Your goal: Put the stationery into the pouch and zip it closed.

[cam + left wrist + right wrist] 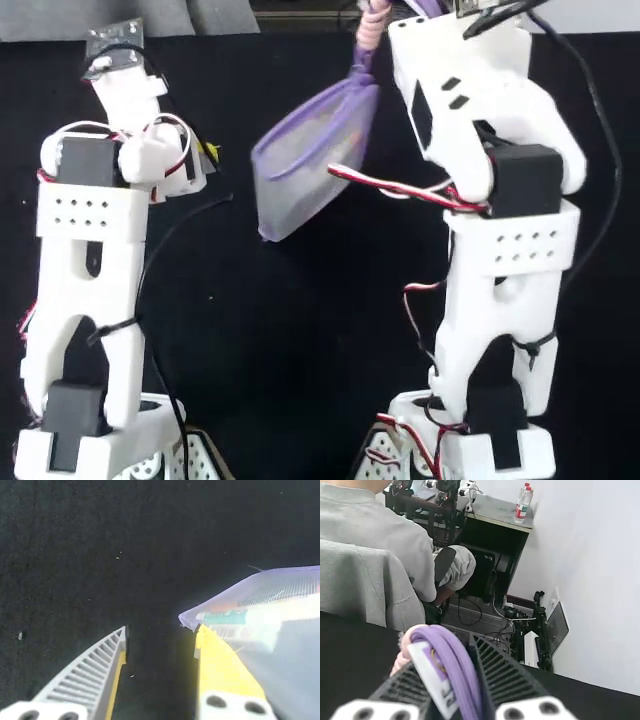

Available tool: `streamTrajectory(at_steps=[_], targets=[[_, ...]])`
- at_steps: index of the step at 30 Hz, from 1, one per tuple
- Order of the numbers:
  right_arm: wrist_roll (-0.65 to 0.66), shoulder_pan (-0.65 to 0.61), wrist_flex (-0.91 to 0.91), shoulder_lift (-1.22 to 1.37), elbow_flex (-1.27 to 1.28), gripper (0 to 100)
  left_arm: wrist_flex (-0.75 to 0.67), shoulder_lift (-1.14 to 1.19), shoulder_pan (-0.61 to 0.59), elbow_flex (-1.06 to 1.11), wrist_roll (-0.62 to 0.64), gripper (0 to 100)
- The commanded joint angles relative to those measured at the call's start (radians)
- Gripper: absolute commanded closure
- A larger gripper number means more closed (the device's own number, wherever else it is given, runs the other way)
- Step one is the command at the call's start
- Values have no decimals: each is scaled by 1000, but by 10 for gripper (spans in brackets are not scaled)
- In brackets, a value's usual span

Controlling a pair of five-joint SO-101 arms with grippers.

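Black cloth (300,340) is spread over the whole desk, and the two white arms are mounted at its near edge, side by side. Toward the far edge, between the arms, a translucent purple pouch (310,160) is held up by its strap and hangs tilted, one corner lowest. The purple strap (365,55) is pinched at the top by the right gripper (451,655), whose dark ribbed fingers (495,672) are clenched on it. A pink piece is seen beside the strap at the grip.

The left gripper (160,630) is stationed over the cloth just beside the pouch's low corner, and its jaws are released, with bare cloth seen between them. Its yellow finger (217,667) is placed right at that corner, though whether the two are touching cannot be told. Through the pouch's wall, a teal and white piece of stationery (232,618) is made out inside. Whether the zip is closed cannot be told.

Behind the desk's far edge, a white wall (590,555) is seen.
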Motion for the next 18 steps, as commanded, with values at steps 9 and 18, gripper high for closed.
streamTrajectory(at_steps=[9,18], targets=[[106,221,397,-1,-254,987,-97,-28,41,68,-3,773],[117,313,315,1,-252,987,-104,-28,130,107,-3,773]])
